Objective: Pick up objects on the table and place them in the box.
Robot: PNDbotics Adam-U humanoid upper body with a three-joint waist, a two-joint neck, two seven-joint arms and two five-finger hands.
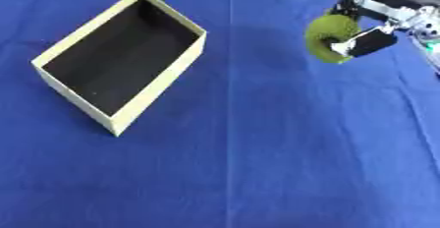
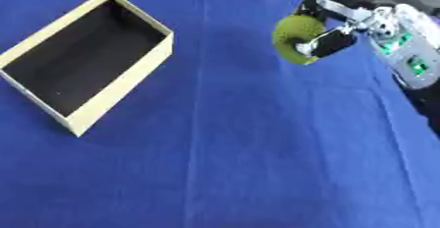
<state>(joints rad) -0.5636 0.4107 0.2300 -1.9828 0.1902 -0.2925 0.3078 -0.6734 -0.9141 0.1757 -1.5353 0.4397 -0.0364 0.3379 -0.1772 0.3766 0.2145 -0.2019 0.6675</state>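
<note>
A round olive-green object (image 1: 326,38) with a fuzzy-looking surface sits at the upper right of the view, held up off the blue cloth (image 1: 258,148). The right robot hand (image 2: 331,42) is clamped on it: dark fingers curl over its top and a black and silver thumb presses its near right side. The arm behind this hand runs off toward the upper right corner, where a silver casing with a small green light shows in the right eye view.

The box (image 1: 159,87) stands well apart to the left on the same cloth, an open cream-walled rectangle with a dark inside, set askew with 1 corner pointing toward the viewer. Nothing lies inside it. The cloth covers most of the bench, with a faint straight crease running down its middle.
</note>
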